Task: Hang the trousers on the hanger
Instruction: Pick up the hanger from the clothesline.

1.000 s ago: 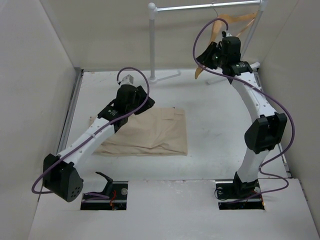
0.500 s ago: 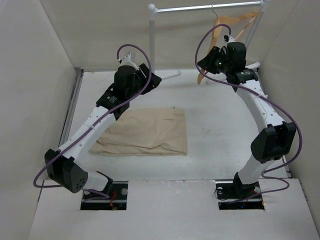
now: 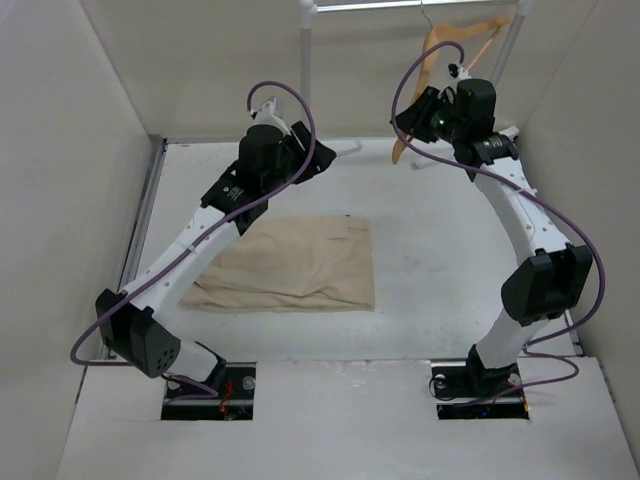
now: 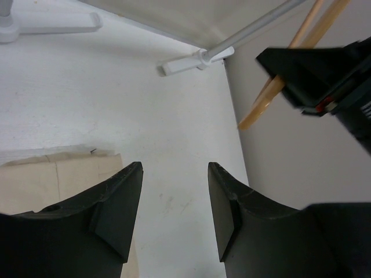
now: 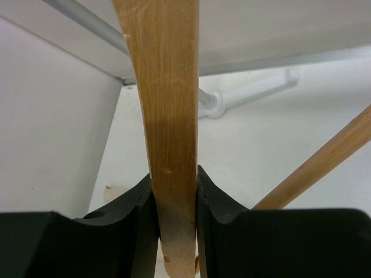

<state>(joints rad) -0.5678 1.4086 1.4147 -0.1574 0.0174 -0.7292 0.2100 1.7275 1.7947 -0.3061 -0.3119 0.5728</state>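
The beige trousers [image 3: 300, 265] lie folded flat on the white table, left of centre; one corner shows in the left wrist view [image 4: 46, 179]. My left gripper [image 3: 318, 158] is open and empty, raised beyond the trousers' far edge, its jaws [image 4: 174, 168] over bare table. My right gripper [image 3: 425, 118] is shut on the lower end of one arm of the light-wood hanger [image 3: 470, 35], which hangs tilted at the back right by the rail. In the right wrist view the fingers [image 5: 174, 174] clamp the wooden arm [image 5: 165, 87]. The hanger also shows in the left wrist view [image 4: 272, 92].
A white garment rail [image 3: 305, 60] stands at the back, its foot on the table [image 4: 197, 58] and also in the right wrist view [image 5: 249, 90]. Pale walls close in the table on the left, right and back. Purple cables loop off both arms.
My left arm has lifted off the trousers and swung toward the back right, jaws open. My right gripper has raised the hanger's arm a little higher and stays shut on it.
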